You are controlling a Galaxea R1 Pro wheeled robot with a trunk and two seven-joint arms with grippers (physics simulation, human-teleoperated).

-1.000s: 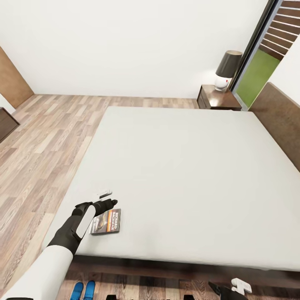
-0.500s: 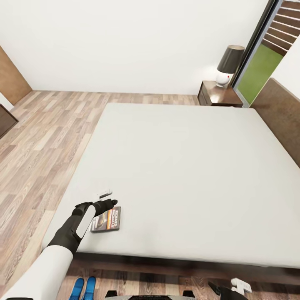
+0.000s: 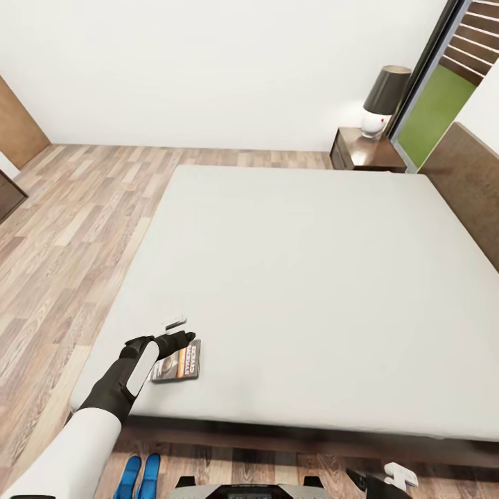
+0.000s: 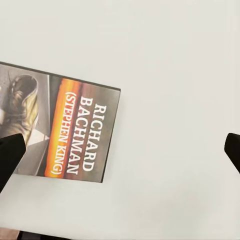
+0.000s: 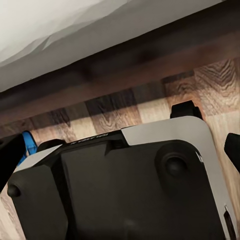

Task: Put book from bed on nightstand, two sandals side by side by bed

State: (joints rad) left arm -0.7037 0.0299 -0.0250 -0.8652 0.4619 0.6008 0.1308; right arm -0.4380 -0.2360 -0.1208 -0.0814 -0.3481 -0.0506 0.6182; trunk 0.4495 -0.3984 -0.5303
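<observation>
The book (image 3: 178,362) lies flat near the front left corner of the bed's pale mattress (image 3: 298,277), its dark cover and orange band facing up. My left gripper (image 3: 178,330) hovers open just above the book's far edge, holding nothing. The left wrist view has the book (image 4: 60,130) beside one black fingertip (image 4: 10,155), with my gripper (image 4: 120,155) spread wide over the mattress. Two blue sandals (image 3: 138,477) lie side by side on the floor by the bed's near side. A nightstand (image 3: 367,149) stands at the far right. My right gripper (image 3: 387,478) hangs low and open; its wrist view catches a sandal (image 5: 27,142).
A lamp (image 3: 383,97) with a dark shade stands on the nightstand. The dark headboard (image 3: 464,180) runs along the right. Wood floor (image 3: 62,229) stretches to the left of the bed. My base (image 5: 130,190) sits close to the dark bed frame (image 3: 291,443).
The whole picture has shifted as the camera moved; my base now shows at the bottom edge. The left gripper stays open over the book. The book has not been taken.
</observation>
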